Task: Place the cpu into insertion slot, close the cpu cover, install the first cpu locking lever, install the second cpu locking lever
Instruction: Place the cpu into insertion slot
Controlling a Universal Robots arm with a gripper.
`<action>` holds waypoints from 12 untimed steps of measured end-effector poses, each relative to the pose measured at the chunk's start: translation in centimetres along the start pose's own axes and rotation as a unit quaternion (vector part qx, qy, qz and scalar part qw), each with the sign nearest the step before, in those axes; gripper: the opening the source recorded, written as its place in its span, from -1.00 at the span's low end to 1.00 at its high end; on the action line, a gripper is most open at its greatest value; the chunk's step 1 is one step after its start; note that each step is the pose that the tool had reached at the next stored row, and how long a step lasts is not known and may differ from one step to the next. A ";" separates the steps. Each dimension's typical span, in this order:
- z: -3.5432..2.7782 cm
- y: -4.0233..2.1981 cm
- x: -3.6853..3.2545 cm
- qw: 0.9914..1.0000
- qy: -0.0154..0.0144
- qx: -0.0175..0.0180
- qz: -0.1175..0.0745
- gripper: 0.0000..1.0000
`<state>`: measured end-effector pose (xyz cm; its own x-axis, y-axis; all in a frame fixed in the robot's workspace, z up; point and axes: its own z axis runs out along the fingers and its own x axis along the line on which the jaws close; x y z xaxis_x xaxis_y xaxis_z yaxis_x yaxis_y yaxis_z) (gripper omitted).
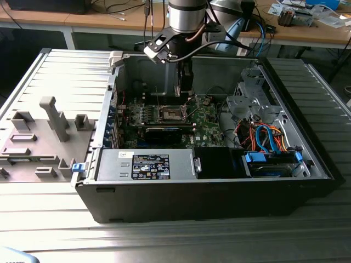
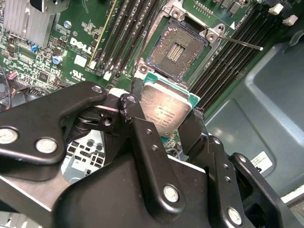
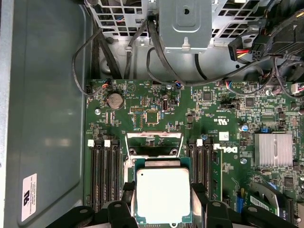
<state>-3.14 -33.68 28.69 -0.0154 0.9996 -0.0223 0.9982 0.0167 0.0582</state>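
Now black hand (image 2: 167, 108) grips flat sq. silver-grey cpu (image 2: 164, 116) — near dark-centred, metal-rimmed insertion slot (image 2: 178, 50).

My gripper (image 3: 163, 198) pinches the cpu (image 3: 163, 190) by two edges, over the green board (image 3: 152, 102), with memory slots (image 3: 104, 175) flanking.

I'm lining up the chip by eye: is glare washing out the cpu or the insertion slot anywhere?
First wrist view: the cpu, held in the pincer, glares pale, markings lost. Second wrist view: the cpu top is unevenly lit, and the insertion slot shows no glare. Exterior view: the slot looks dark inside the case.
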 end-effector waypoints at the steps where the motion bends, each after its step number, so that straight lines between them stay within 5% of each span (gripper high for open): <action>1: 0.01 0.00 0.00 1.000 0.000 0.000 0.000 0.09; 12: 0.26 -0.02 0.01 1.000 0.000 0.000 0.000 0.09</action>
<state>-3.14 -33.68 28.43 -0.0154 0.9996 -0.0223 0.9982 0.0167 0.0583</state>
